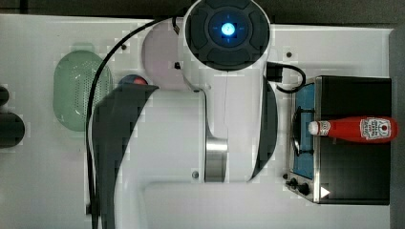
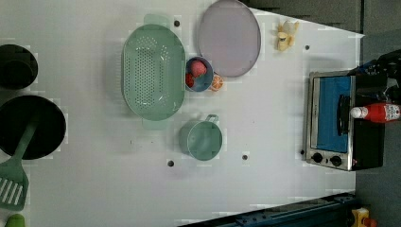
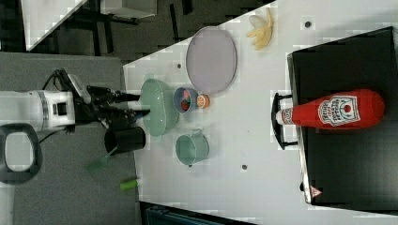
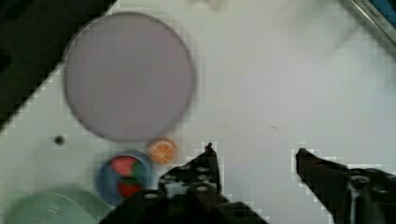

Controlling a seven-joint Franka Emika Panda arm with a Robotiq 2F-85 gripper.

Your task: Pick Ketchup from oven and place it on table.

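The Ketchup (image 1: 356,129) is a red bottle with a white cap, lying on its side on top of the black oven (image 1: 353,167), cap toward the glass door. It also shows in the left view (image 2: 378,112) and the right view (image 3: 333,111). The oven (image 2: 331,118) stands at the white table's (image 2: 265,142) edge. My gripper (image 4: 255,149) is open with nothing between its fingers, hovering over bare table (image 4: 261,84) far from the oven. In the right view the gripper (image 3: 143,104) hangs by the green colander.
A green colander (image 2: 152,71), lilac plate (image 2: 229,38), blue bowl of fruit (image 2: 197,74), orange half (image 2: 217,83) and green pot (image 2: 201,138) stand mid-table. A banana (image 2: 285,35) lies at the back. Black pans (image 2: 28,125) and a green spatula (image 2: 12,182) sit at the left view's left.
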